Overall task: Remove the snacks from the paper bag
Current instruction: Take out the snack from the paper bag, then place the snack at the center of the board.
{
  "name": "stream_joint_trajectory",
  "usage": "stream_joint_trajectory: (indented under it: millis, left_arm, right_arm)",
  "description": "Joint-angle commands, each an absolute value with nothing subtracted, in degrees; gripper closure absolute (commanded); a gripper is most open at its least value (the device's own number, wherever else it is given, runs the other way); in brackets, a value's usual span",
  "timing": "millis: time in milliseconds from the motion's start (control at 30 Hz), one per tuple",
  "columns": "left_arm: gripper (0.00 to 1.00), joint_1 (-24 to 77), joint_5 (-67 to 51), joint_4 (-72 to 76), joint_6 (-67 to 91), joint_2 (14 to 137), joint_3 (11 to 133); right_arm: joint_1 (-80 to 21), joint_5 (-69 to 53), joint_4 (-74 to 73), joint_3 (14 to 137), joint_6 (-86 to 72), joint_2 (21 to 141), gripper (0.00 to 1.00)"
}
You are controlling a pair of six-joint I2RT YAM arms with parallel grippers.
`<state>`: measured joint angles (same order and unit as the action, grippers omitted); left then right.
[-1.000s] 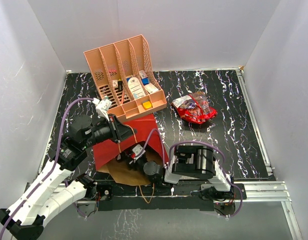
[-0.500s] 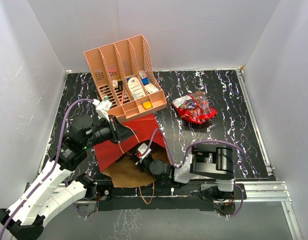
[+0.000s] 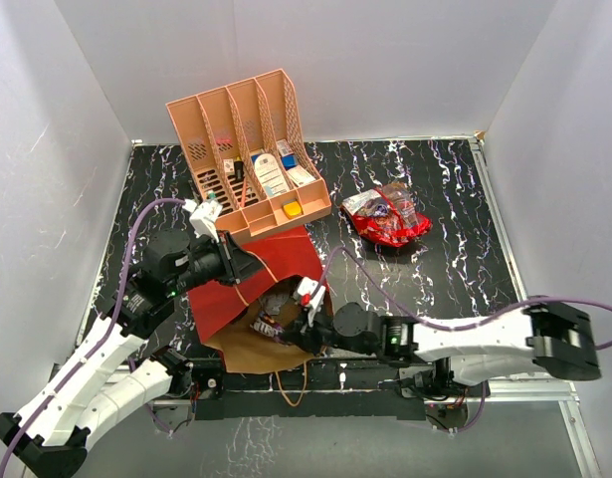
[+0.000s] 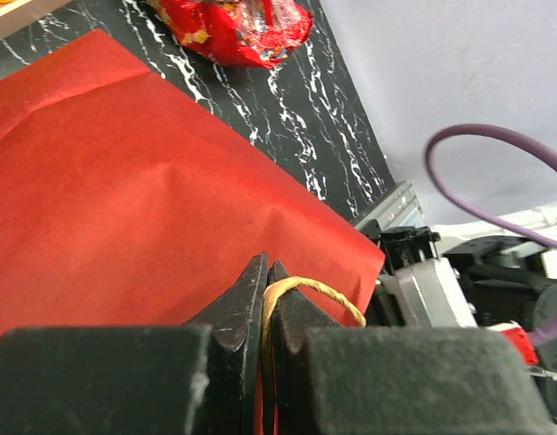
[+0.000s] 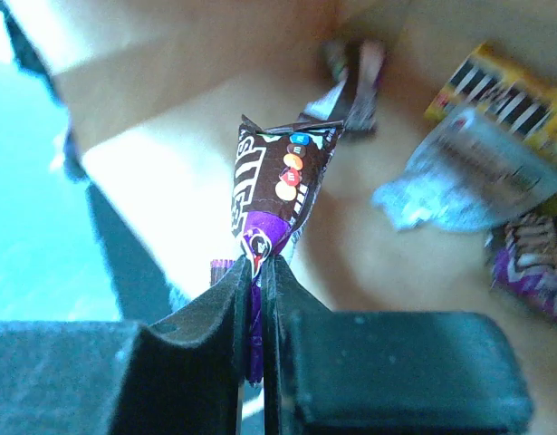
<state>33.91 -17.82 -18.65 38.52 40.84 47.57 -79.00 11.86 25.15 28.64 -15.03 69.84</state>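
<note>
Left gripper (image 4: 267, 272): clenched on handle (image 4: 319, 292) of bag (image 3: 278, 257)
Right gripper (image 5: 258, 265): pinching brown pack (image 5: 283, 172) by its purple end
Bag: lying at near edge of tabletop (image 3: 435, 289) (mouth towards arm bases)
Red snack (image 3: 387, 217): out on tabletop, towards right edge

Left tool (image 4: 264, 272), right tool (image 5: 259, 265): both closed.

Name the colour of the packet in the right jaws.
The packet is dark brown with a purple end; right wrist view shows it best.
</note>
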Motion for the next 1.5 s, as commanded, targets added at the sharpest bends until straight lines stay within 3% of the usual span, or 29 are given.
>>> stream_joint_trajectory:
  millis: [0,167,433,533,767,900,1067,1167,1333,1467]
  left_arm:
    - [1.00,33.69,-13.34,-19.91,37.93,40.70,48.23]
    - [1.00,33.66,-11.94,-20.10,37.75,41.07,48.35]
    - [1.00,33.73,-10.55,-22.31,37.66,41.26,48.83]
    - [1.00,33.66,-10.25,-22.98,37.70,41.35,49.62]
    - [1.00,33.67,-9.83,-23.33,38.66,40.38,50.02]
    - [1.00,33.67,-9.48,-24.09,38.61,40.17,50.48]
    - [1.00,33.75,-9.46,-24.48,38.50,40.08,50.50]
    - [1.00,33.72,-9.73,-24.01,38.70,40.25,50.12]
    - [1.00,33.72,-10.01,-23.74,38.96,40.31,49.94]
    - [1.00,33.68,-10.18,-24.07,39.09,40.43,50.01]
  right_arm:
    - [-78.93,-4.45,-3.49,32.59,-20.60,57.51,0.93]
    - [-78.93,-13.18,-16.45,36.66,-28.43,42.69,0.93]
    - [-78.93,-4.57,-29.37,54.63,-30.68,32.45,0.93]
    - [-78.93,9.86,-32.23,60.12,-26.94,33.72,0.93]
    - [-78.93,65.34,-30.36,54.43,-28.01,35.33,0.93]
    - [-78.93,79.83,-29.04,48.94,-31.31,37.65,0.93]
    - [-76.49,75.80,-38.68,45.12,-46.40,41.28,0.93]
    - [-70.01,66.36,-39.46,41.01,-52.19,41.87,0.93]
    - [-61.63,49.38,-26.10,30.35,-46.97,41.91,0.93]
    - [-56.29,44.14,-17.24,27.10,-43.82,44.87,0.93]
